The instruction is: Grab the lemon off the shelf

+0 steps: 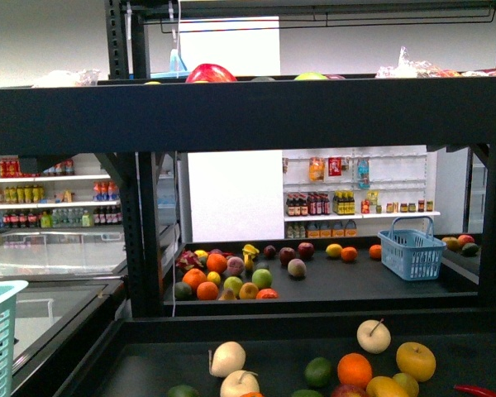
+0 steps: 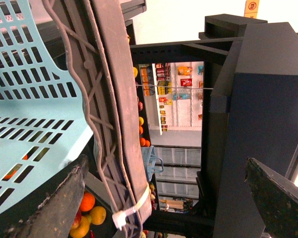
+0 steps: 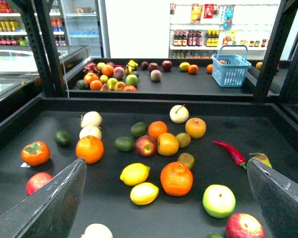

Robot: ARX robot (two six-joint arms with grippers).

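Right wrist view: looks down on a wide black tier of the shelf (image 3: pixel 268 134), a dark worktop strewn with fruit. Shows the lemon (image 3: pixel 134 174), plain yellow, lying close to the camera, just beside a second lemon (image 3: pixel 144 193) and near a large orange (image 3: pixel 176 178). Shows the right end effector (image 3: pixel 165 163) over the near part of the tier, fingers (image 3: pixel 49 208) spread wide apart, gripping nothing.

Front view: catches only the far part of that tier, with a pale stemmed fruit (image 1: pixel 374 336). Adds the tier above, carrying a red apple (image 1: pixel 210 73).

Left wrist view: alone shows the left end effector (image 2: pixel 166 159), fingers wide apart and clamped on nothing, close beside a pale turquoise basket (image 2: pixel 30 99) and a black upright (image 2: pixel 258 124).
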